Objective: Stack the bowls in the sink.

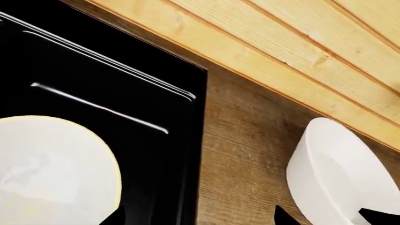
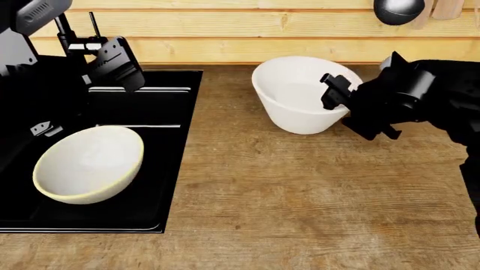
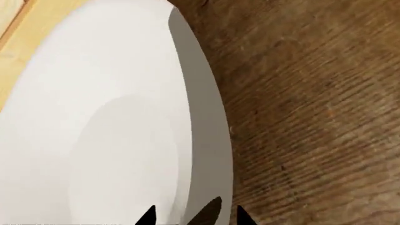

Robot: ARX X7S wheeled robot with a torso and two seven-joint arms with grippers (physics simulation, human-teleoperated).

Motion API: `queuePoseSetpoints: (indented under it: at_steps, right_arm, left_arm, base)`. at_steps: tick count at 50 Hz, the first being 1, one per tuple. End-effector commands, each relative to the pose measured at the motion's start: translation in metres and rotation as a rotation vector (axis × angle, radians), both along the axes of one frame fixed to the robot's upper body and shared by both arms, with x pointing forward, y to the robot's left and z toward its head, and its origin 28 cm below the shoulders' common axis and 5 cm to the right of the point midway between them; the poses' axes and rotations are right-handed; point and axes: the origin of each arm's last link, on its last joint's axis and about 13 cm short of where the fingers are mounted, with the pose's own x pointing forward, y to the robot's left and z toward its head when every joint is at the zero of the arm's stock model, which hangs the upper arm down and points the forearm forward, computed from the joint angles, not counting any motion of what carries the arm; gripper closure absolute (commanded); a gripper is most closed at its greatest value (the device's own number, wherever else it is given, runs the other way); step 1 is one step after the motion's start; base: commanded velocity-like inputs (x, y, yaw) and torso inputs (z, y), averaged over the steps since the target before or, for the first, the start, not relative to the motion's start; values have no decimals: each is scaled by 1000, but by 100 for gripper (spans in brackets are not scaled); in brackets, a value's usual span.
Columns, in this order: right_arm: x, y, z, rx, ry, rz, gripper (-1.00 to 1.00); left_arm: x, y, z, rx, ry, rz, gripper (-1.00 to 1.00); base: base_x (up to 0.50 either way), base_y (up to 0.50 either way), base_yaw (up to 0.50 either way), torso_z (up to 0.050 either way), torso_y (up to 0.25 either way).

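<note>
The wider bowl with the pale yellow rim (image 2: 89, 163) lies tilted in the black sink (image 2: 176, 101). It also shows in the left wrist view (image 1: 53, 168), in the sink (image 1: 125, 61). The plain white tapered bowl (image 2: 296, 93) stands upright on the wooden counter near the back wall. It shows in the left wrist view (image 1: 340, 173) and in the right wrist view (image 3: 106, 117). My right gripper (image 2: 334, 93) (image 3: 196, 218) is at this bowl's right rim, jaws apart, one fingertip inside and one outside the wall. My left gripper (image 2: 120, 67) (image 1: 200, 221) is open and empty over the sink's back edge.
The wooden counter (image 2: 300, 191) runs from the sink's right edge to the front. A light plank wall (image 2: 225, 34) closes off the back. A dark ladle (image 2: 397, 8) and a wooden handle hang at the top right above my right arm.
</note>
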Motion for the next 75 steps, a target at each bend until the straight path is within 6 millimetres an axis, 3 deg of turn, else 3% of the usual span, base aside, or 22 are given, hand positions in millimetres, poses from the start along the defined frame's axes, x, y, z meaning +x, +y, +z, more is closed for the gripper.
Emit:
queuePoseSetpoints:
  at_steps: [1,17,37,61,75]
  right_arm:
    - [-1,1,-7,-27,24,14,100]
    - [-9,-2,24,-17,-60,22,100]
    - [-48,1,67,-52,-202,120,100]
    - [-73,26,77,-49,-263,322,100]
    - [-81,32,80,-40,-277,372,100]
  left_arm:
    - [0,0,-1,-3,0,0,-100]
    - [0,-2,4,-6,-14,-12,-100]
    - [-2,-9,9,-42,-35,-110,-100]
    - [0,-33,17,-133,-157,-334,-100]
    - [10,-35,17,-235,-167,-288,-100]
  base:
    - [0,0,0,0,0]
    - [0,0,0,0,0]
    - [0,0,0,0,0]
    - [0,0,0,0,0]
    - [0,0,0,0,0]
